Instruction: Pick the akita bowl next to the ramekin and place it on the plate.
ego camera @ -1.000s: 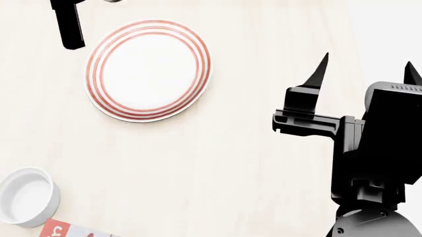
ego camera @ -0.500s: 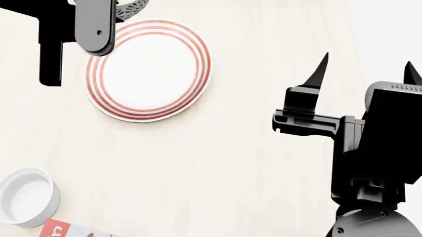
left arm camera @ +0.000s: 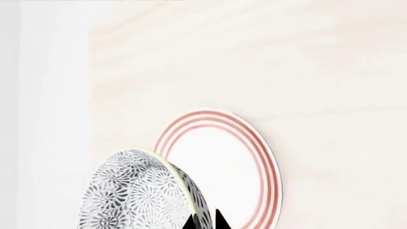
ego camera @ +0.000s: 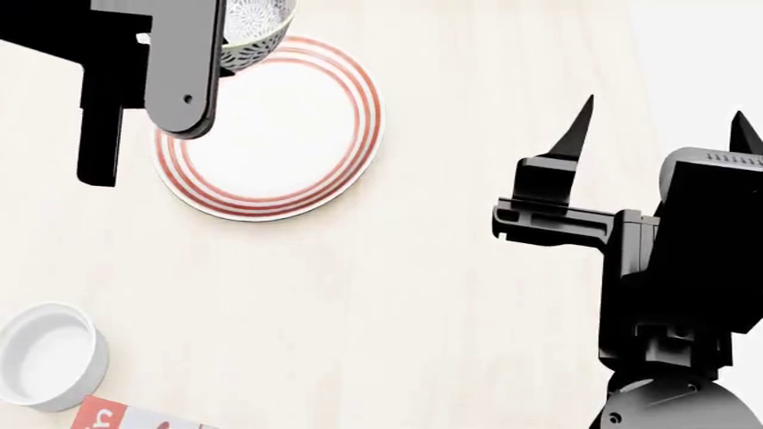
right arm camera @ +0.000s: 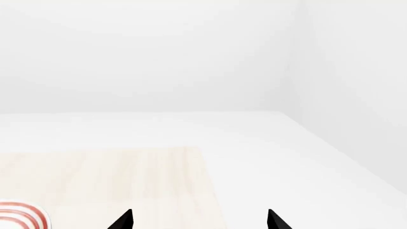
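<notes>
Clamped on the rim of the grey-patterned akita bowl (left arm camera: 143, 191), the left gripper (left arm camera: 205, 220) holds it over the red-ringed white plate (left arm camera: 251, 162). Head view: bowl above the plate's far-left edge, plain white ramekin (ego camera: 48, 355) well apart, right gripper (ego camera: 662, 121) spread wide. Right wrist: fingertips (right arm camera: 124, 220) apart, holding nothing.

Pale wood tabletop (ego camera: 394, 295) — plain white walls (right arm camera: 159, 57), white floor (right arm camera: 299, 162).
</notes>
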